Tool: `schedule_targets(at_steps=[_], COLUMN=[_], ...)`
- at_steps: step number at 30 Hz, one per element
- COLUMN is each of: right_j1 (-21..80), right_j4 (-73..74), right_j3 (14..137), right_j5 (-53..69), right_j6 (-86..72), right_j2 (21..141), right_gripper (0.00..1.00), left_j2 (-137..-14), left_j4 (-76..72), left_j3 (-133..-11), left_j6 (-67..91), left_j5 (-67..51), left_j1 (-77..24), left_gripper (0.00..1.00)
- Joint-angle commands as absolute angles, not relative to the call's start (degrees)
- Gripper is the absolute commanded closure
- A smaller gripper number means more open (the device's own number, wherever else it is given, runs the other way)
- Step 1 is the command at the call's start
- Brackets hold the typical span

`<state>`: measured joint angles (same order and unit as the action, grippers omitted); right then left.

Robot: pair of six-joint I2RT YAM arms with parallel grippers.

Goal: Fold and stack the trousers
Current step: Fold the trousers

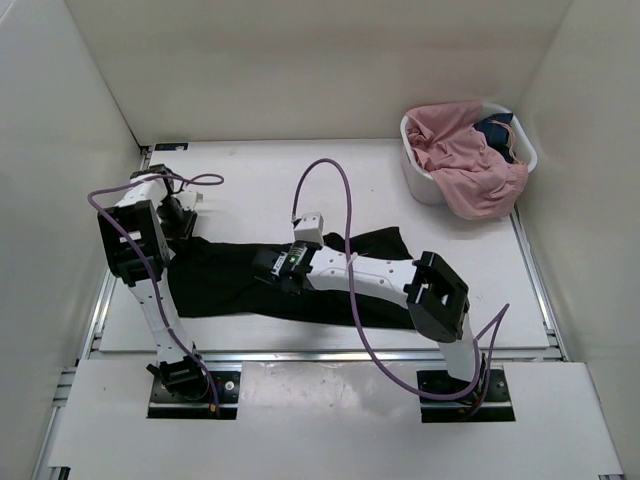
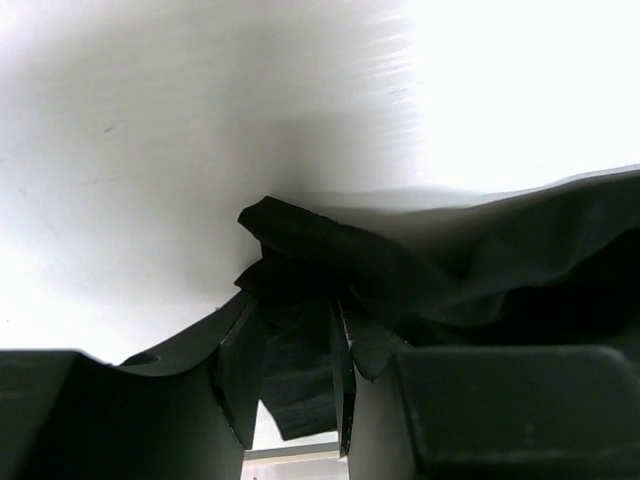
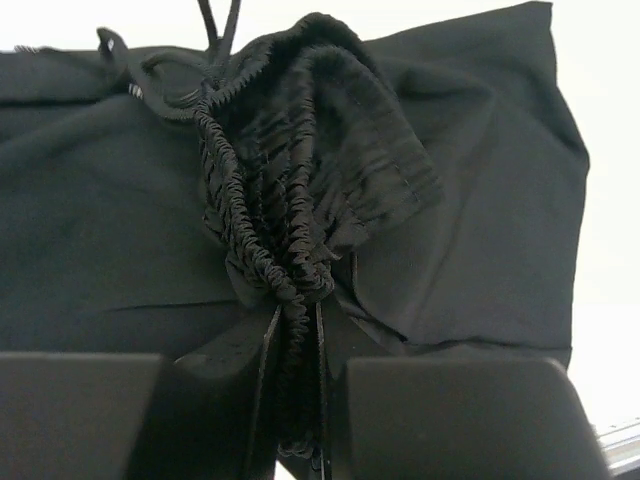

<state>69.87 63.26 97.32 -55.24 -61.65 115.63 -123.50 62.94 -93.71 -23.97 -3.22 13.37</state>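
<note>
Black trousers (image 1: pixel 230 280) lie across the white table, from the left arm to the middle right. My left gripper (image 1: pixel 186 226) is part open at the trousers' far-left corner (image 2: pixel 300 350), with cloth bunched between its fingers. My right gripper (image 1: pixel 272 268) is over the middle of the trousers and is shut on the gathered elastic waistband (image 3: pixel 290 230), which puckers up above the fingers. The rest of the black cloth (image 3: pixel 480 200) spreads flat behind it.
A white basket (image 1: pixel 420 180) at the back right holds pink clothing (image 1: pixel 470 165) that hangs over its rim, with a dark item behind. White walls enclose the table on the left, back and right. A metal rail runs along the near edge.
</note>
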Motion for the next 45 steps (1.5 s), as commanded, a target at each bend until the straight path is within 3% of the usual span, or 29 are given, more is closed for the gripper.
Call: schedule_targets(at_steps=[1, 6, 7, 8, 9, 11, 14, 17, 20, 23, 24, 25, 26, 28, 29, 31, 37, 39, 41, 43, 44, 45], right_j1=[69.2, 69.2, 69.2, 69.9, 70.6, 71.2, 72.5, 73.7, 73.0, 67.7, 64.4, 62.8, 61.4, 58.7, 58.7, 57.6, 53.6, 53.1, 52.0, 50.9, 49.1, 47.9], right_j4=[56.4, 50.4, 49.5, 48.7, 48.7, 48.2, 44.1, 39.0, 35.3, 37.9, 38.6, 38.6, 37.9, 33.4, 31.9, 31.0, 31.2, 34.8, 36.2, 35.6, 34.9, 34.9], right_j3=[94.4, 97.6, 98.9, 100.0, 101.2, 104.2, 104.2, 101.3, 94.1, 87.3, 86.1, 83.6, 82.4, 80.1, 78.2, 77.5, 75.4, 77.3, 77.3, 75.7, 74.7, 72.1], right_j5=[-52.8, -44.1, -42.3, -41.0, -39.7, -35.9, -33.2, -33.2, -36.5, -37.2, -35.2, -33.1, -30.7, -23.9, -23.8, -25.6, -20.4, -21.1, -23.5, -25.6, -25.7, -25.7], right_j6=[-59.9, -46.5, -44.4, -42.4, -38.1, -34.8, -28.6, -25.1, -27.3, -35.7, -37.8, -38.8, -38.8, -35.4, -34.8, -35.3, -37.4, -37.5, -37.5, -37.5, -37.5, -38.4], right_j2=[112.7, 116.4, 117.1, 118.3, 118.3, 118.0, 112.7, 105.6, 99.5, 97.9, 97.9, 98.7, 99.2, 99.9, 99.9, 101.8, 108.4, 109.1, 105.6, 97.8, 95.0, 90.4], right_gripper=[1.0, 0.96, 0.91, 0.67, 0.55, 0.4, 0.29, 0.29, 0.36, 0.57, 0.72, 0.75, 0.75, 0.64, 0.57, 0.53, 0.84, 0.87, 0.79, 0.49, 0.23, 0.16], left_j2=[-123.8, -123.8, -123.8, -123.8, -123.8, -123.3, -122.8, -122.3, -121.7, -121.2, -121.2, -121.2, -121.2, -121.2, -121.2, -121.2, -120.7, -120.7, -120.7, -120.7, -120.7, -120.7], left_j4=[62.9, 62.9, 62.9, 62.9, 62.9, 62.9, 62.9, 62.9, 62.9, 62.9, 62.9, 62.9, 62.9, 63.5, 63.5, 64.0, 64.0, 64.0, 64.0, 64.0, 64.0, 64.0], left_j3=[-95.7, -95.7, -95.7, -95.7, -95.7, -95.2, -95.2, -95.2, -95.2, -95.2, -95.2, -95.2, -95.7, -95.7, -95.7, -96.2, -96.2, -96.2, -96.2, -96.2, -96.2, -96.2], left_j6=[-23.0, -23.0, -22.5, -22.5, -22.5, -22.5, -23.0, -23.0, -23.0, -23.0, -23.0, -23.0, -23.0, -23.0, -23.0, -23.0, -23.0, -23.0, -23.0, -23.0, -23.0, -23.0], left_j5=[-3.3, -2.3, -2.3, -2.3, -1.6, -1.0, -0.4, -0.4, -0.4, 0.2, 0.2, 0.2, 0.2, 0.7, 0.7, 0.7, 0.7, 0.7, 0.7, 0.7, 0.7, 1.3], left_j1=[12.5, 12.5, 12.5, 12.5, 12.5, 12.5, 12.5, 12.5, 12.5, 12.5, 12.5, 12.5, 12.5, 12.5, 12.5, 12.5, 12.5, 12.5, 12.5, 12.5, 12.5, 12.5], left_gripper=[0.59, 0.59, 0.59, 0.59, 0.59, 0.59, 0.59, 0.59, 0.59, 0.59, 0.59, 0.59, 0.59, 0.59, 0.59, 0.59, 0.59, 0.59, 0.59, 0.59, 0.59, 0.58])
